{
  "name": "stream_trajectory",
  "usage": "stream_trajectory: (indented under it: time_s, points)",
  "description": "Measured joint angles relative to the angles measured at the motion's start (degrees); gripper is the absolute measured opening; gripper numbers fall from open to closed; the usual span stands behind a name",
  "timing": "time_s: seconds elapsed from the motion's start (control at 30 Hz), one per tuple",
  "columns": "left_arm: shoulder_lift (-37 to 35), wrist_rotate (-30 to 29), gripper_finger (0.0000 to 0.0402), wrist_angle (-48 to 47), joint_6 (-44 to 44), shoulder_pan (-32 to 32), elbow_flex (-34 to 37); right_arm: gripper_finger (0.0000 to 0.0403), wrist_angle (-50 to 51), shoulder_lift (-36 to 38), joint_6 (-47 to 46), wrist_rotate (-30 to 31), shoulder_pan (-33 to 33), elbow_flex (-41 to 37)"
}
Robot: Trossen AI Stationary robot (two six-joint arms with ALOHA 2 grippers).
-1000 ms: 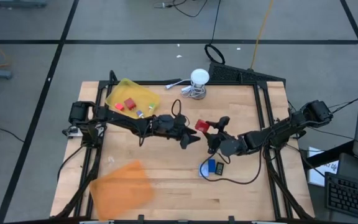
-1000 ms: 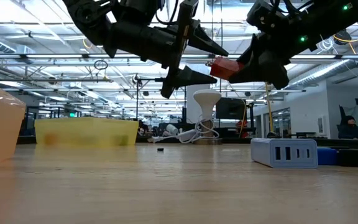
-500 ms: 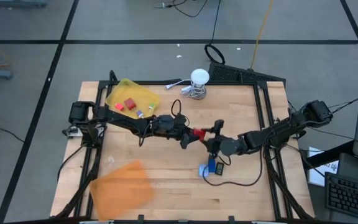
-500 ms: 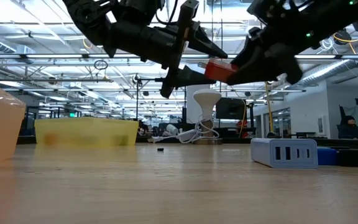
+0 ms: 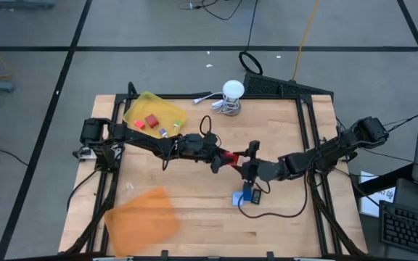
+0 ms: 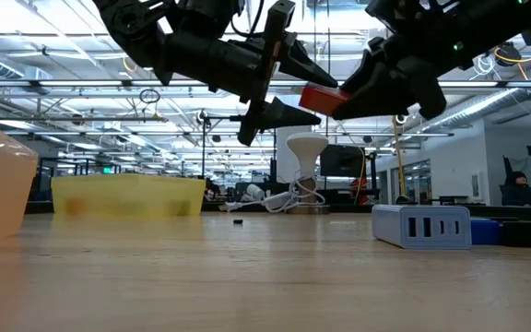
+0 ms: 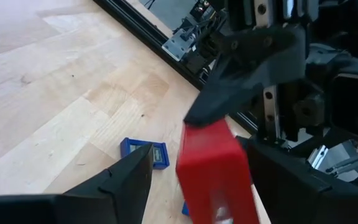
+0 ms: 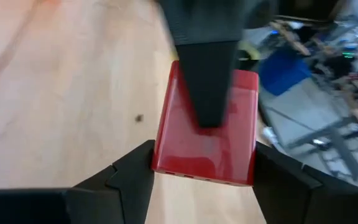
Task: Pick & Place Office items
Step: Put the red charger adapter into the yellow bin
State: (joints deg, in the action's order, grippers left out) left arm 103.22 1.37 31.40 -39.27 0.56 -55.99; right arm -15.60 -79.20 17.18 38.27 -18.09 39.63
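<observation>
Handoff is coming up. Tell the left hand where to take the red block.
Grip the free end of the red block, the half sticking out of the right hand toward the left hand. Come in level from the left arm's side with open fingers straddling its flat faces.

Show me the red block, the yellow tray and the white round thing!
red block [image 8: 205, 144]: right wrist view, its broad face.
yellow tray [image 5: 167, 108]: high view, bare floor near its rim.
white round thing [image 5: 233, 89]: high view, its round top.
</observation>
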Motion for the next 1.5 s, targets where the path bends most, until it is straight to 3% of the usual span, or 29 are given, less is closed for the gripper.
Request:
stream_trajectory:
  time_s: [0.07,0.57,1.03,1.5]
  points:
    - [0.0,0.0,0.0264,0.0,0.0,0.0,0.0,0.0223,-0.4,0.0,0.3,2.3,0.0,0.0]
    - [0.0,0.0,0.0224,0.0,0.1,0.0,0.0,0.022,-0.4,0.0,0.1,2.0,0.0,0.0]
    - [0.0,-1.4,0.0146,0.3,-0.5,0.0,0.0,0.0217,-0.2,0.0,0.3,2.4,0.0,0.0]
    - [0.0,-2.2,0.0205,0.0,2.0,0.0,0.0,0.0219,-0.4,0.0,-0.1,1.9,0.0,0.0]
